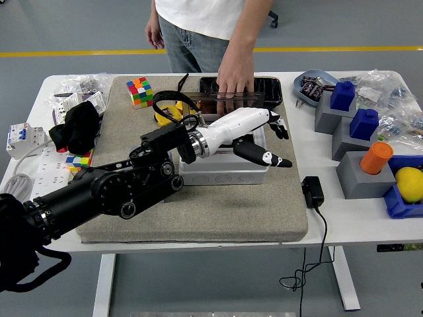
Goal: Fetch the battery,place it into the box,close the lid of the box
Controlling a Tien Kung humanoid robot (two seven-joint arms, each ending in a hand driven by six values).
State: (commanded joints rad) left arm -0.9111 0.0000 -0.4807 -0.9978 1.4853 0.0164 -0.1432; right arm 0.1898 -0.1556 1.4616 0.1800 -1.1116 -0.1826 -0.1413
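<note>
The grey box (225, 173) stands in the middle of the beige mat (198, 211). Its dark lid (208, 102) stands upright at the back, and a person's hand (235, 76) rests on the lid's top edge. My left arm reaches across the box from the left. My left hand (281, 146) is white with black fingertips. It hangs over the box's right edge with the fingers spread, holding nothing. The arm hides most of the box's inside, and I see no battery. My right arm is out of view.
A black tray (272, 89) lies behind the box. Grey blocks with blue pieces (344, 96) and an orange cylinder (377, 157) stand at the right. A black adapter (312, 191) with its cable lies right of the mat. Colour cubes (140, 90) and a yellow part (165, 113) lie at the left.
</note>
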